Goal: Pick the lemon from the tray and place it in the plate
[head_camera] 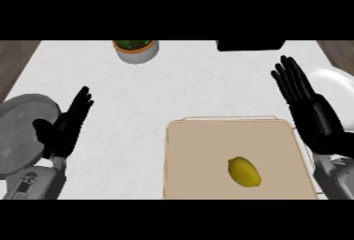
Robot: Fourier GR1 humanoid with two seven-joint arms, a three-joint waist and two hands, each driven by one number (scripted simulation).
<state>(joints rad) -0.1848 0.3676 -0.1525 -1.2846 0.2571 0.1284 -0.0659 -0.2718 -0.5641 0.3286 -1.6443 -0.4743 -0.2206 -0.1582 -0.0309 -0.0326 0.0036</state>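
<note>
Lemon (245, 172) lies on tray (200, 154), toward near right. I see right hand (311, 112) by tray's right edge, fingers straight, slightly apart. Left hand (66, 126) at plate (21, 122) rim, fingers straight, holding nothing.

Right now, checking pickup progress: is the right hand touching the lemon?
Apart. The head view shows bare tray between the right hand and the lemon.

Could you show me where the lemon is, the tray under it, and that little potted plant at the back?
lemon (245, 172): head view, middle of its yellow skin.
tray (204, 157): head view, bare surface left of the lemon.
potted plant (136, 56): head view, the pot's pale front wall.
</note>
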